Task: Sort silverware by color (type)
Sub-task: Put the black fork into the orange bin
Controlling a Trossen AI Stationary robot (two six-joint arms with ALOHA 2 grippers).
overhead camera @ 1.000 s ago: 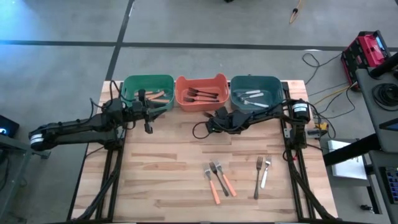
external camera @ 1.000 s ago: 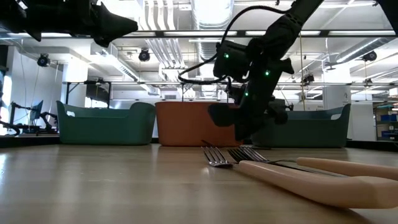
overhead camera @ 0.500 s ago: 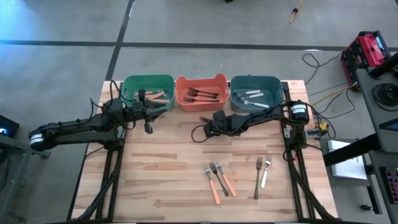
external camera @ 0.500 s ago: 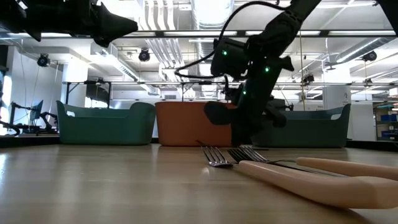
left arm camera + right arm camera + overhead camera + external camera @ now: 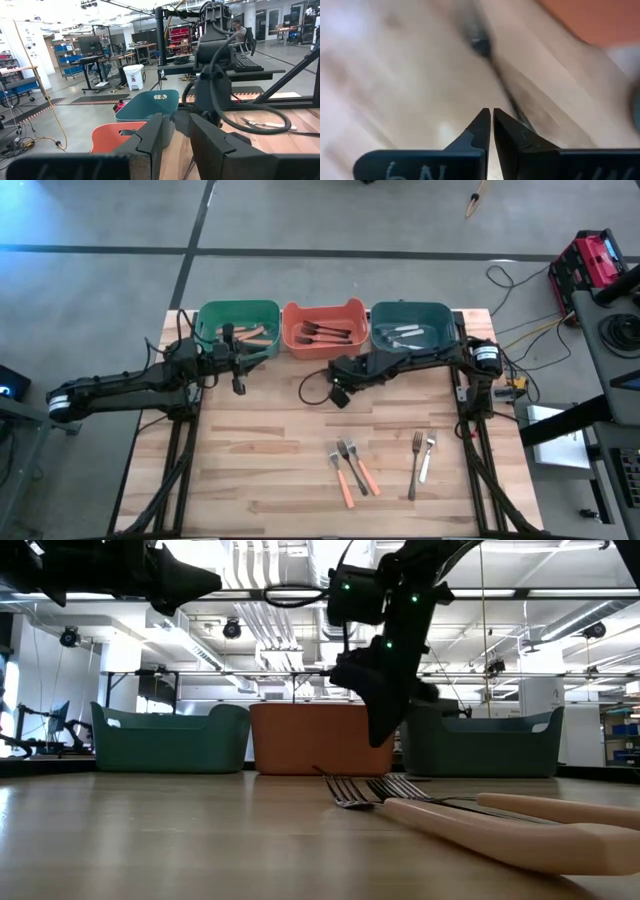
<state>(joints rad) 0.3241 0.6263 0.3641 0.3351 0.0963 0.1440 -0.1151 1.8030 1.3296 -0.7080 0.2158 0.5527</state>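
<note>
From above: six loose metal-tined forks on the pale wooden slat table (image 5: 260, 470), three with orange and dark handles (image 5: 350, 468) near the front middle and a dark-handled and a pale-handled one (image 5: 421, 460) just to their right, more forks lying in the green plastic bin (image 5: 238, 313), the orange plastic bin (image 5: 322, 311) and the teal plastic bin (image 5: 410, 313) along the far edge, the right gripper (image 5: 338, 396) over a dark-handled fork on the wood before the orange bin, the left gripper (image 5: 238, 383) beside the green bin. At table height: right gripper (image 5: 381, 730) hanging clear of the wood, fork tines (image 5: 345, 790) close in front. Wrist views: left gripper (image 5: 175, 135) with jaws slightly apart and empty, right gripper (image 5: 492, 122) with fingertips pressed together, empty.
</note>
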